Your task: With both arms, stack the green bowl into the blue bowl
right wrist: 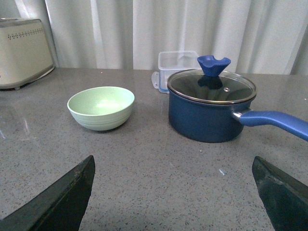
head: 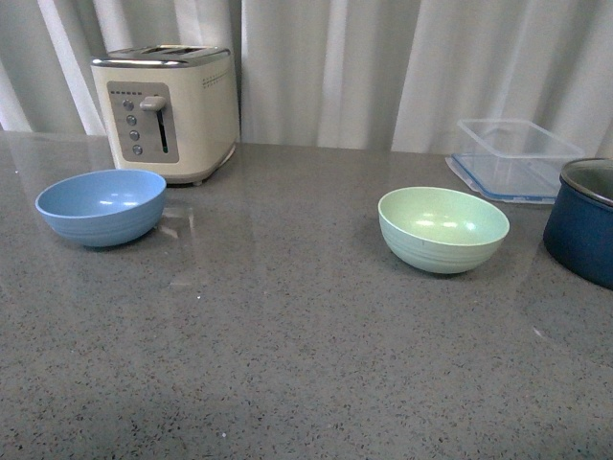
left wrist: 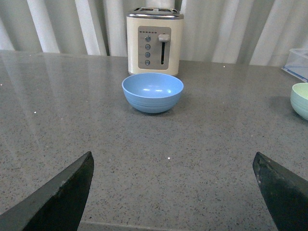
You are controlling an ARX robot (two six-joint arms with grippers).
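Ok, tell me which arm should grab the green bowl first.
Right. The green bowl sits on the robot's right, ahead of the open right gripper; the left gripper faces the blue bowl instead.

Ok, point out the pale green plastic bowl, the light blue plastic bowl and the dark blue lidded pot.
pale mint-green round plastic bowl (head: 443, 228), front view, inner surface.
light sky-blue round plastic bowl (head: 101, 204), front view, inner surface.
dark navy metal-rimmed pot (right wrist: 208, 119), right wrist view, outer side wall.
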